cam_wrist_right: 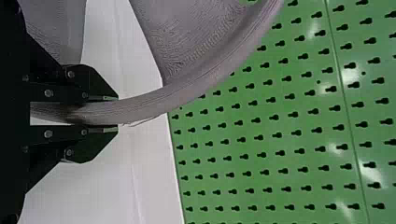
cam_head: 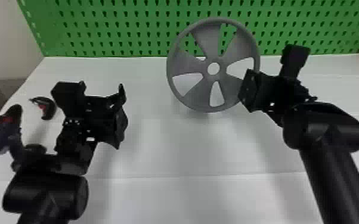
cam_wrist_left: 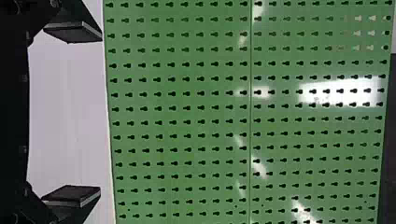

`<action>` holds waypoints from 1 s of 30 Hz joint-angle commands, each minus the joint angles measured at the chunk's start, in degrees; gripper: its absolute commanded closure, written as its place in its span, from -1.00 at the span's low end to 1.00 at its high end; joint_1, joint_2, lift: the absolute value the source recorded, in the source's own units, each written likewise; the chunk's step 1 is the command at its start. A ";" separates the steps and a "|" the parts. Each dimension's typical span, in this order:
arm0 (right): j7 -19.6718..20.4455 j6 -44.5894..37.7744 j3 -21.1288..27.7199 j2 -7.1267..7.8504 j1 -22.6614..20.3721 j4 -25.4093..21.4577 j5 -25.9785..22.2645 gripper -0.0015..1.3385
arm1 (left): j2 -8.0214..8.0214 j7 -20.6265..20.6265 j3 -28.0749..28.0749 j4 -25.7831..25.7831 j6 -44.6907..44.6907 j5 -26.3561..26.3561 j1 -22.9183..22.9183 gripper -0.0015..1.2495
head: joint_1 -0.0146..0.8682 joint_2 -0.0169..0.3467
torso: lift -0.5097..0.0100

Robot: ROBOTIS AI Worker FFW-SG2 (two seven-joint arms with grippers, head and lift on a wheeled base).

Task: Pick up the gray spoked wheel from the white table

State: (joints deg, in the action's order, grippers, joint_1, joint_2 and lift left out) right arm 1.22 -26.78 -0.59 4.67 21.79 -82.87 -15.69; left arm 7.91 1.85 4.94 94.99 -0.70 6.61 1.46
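Observation:
The gray spoked wheel (cam_head: pixel 187 64) stands upright, its face toward the head camera, above the back middle of the white table (cam_head: pixel 158 149); whether its lower rim touches the table I cannot tell. My right gripper (cam_head: pixel 246 91) is at the rim's right side. In the right wrist view, the two fingers of my right gripper (cam_wrist_right: pixel 116 113) are shut on the rim of the wheel (cam_wrist_right: pixel 187 88), one inside it, one outside it. My left gripper (cam_head: pixel 122 111) is parked over the table's left part, apart from the wheel. In the left wrist view, my left gripper (cam_wrist_left: pixel 100 113) is open and holds nothing.
A green pegboard (cam_head: pixel 122 29) rises along the table's back edge, behind the wheel. Beside my left arm, near the table's left edge, are a dark tool with a red patch (cam_head: pixel 4 131) and a small curved dark piece (cam_head: pixel 50 110).

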 commanded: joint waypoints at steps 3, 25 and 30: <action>-0.34 13.51 -0.11 -0.62 -4.30 0.43 3.74 0.55 | 0.00 0.00 -0.46 0.37 -0.17 1.38 -0.14 -0.79 | 0.77 -0.71 | 0.55; -0.34 35.92 0.07 -4.49 -11.42 3.16 10.95 0.55 | -0.09 0.00 0.77 -2.88 -2.20 3.85 -0.23 -0.79 | 0.77 -0.71 | 0.55; -0.34 37.95 -0.02 -4.72 -12.30 3.68 11.65 0.55 | -0.09 0.00 1.39 -3.58 -2.20 3.67 -0.23 -0.79 | 0.77 -0.71 | 0.55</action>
State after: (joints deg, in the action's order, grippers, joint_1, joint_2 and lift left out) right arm 0.88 9.42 -0.60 0.13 10.18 -79.69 -4.71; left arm 7.82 1.85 5.87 92.01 -2.90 10.46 1.21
